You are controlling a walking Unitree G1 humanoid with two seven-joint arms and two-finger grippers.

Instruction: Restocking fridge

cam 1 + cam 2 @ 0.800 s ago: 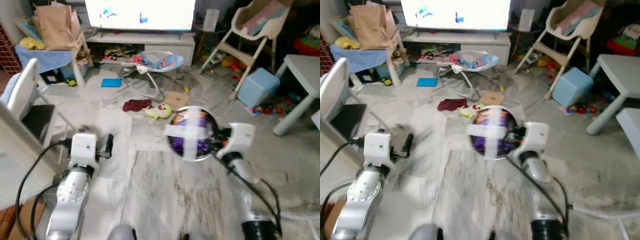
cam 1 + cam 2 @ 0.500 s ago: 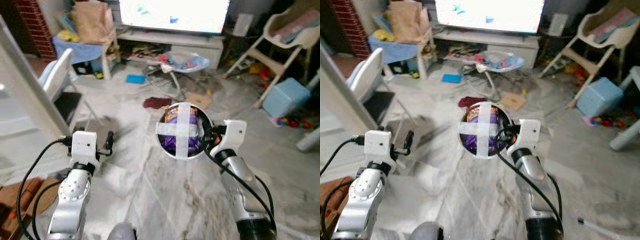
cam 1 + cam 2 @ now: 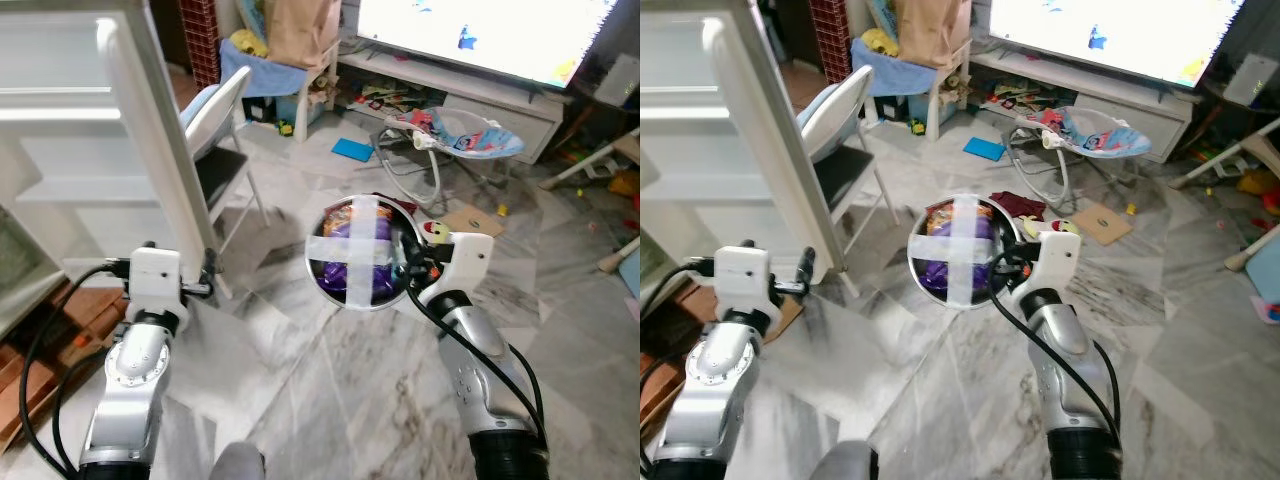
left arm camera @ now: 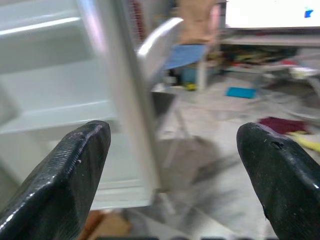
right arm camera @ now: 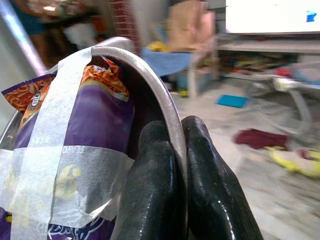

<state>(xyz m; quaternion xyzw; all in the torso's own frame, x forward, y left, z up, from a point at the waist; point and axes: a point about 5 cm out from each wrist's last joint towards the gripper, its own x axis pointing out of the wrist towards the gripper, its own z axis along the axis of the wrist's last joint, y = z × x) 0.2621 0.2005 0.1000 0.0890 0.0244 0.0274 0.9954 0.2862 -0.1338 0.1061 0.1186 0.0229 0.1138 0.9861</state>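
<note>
1. My right end effector (image 5: 172, 195) has its two fingers pinching the metal rim of the bowl (image 3: 362, 255). It holds the bowl up in front of me at chest height, tipped so that its open face is toward my head camera.
2. In the bowl sits a purple and orange snack bag (image 5: 75, 145), strapped in by two strips of pale tape (image 3: 357, 251) that cross over the mouth.
3. My left end effector (image 4: 175, 165) is empty, fingers spread wide, held low on my left side and pointing toward the fridge.
4. What has changed in under a second is the view, not the load. The whole scene has swung, so I have turned left, and the bowl has kept its place in the grip.
5. The open fridge (image 3: 60, 150), with its white door edge (image 3: 150, 130) and shelves, now fills the left of my view, where before I saw a white chair and a paper bag.
6. I judge the carry is nearly done; next comes stepping closer and choosing a shelf.
7. Farther off, a folding chair (image 3: 215, 130) stands just beside the door, and a baby bouncer (image 3: 455, 135) and the TV (image 3: 480, 30) lie beyond.
</note>
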